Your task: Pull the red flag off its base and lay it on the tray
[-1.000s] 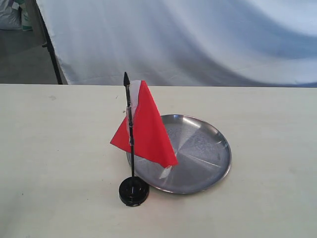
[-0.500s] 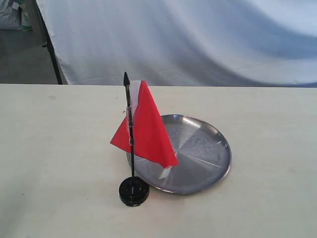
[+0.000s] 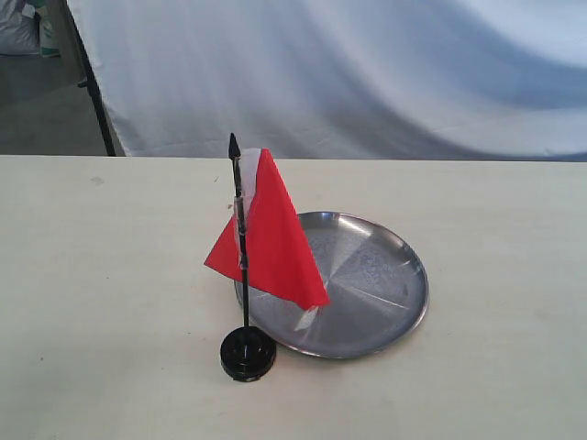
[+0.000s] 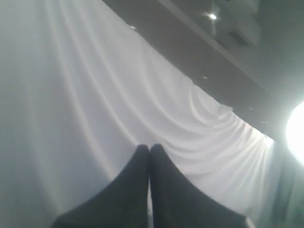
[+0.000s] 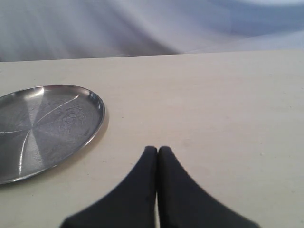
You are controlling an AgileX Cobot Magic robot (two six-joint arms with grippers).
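On pale table (image 3: 92, 275), red flag (image 3: 273, 243) hides part of tray (image 3: 376, 275); left end effector (image 4: 149, 148) and right end effector (image 5: 157, 149) pinched closed.

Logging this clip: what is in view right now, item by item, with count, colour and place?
small red cloth flag on a thin black pole: one, red with a white edge strip, standing upright in its base.
round black plastic base: one, black, on the table by the tray's rim on the camera's side.
round shiny silver metal tray: one, silver, on the table behind the flag, nothing lying in it.
table: one, cream, under everything.
draped backdrop cloth: one, white, behind the table.
left gripper: one, black, shut, facing the cloth.
right gripper: one, black, shut, above the table beside the tray.
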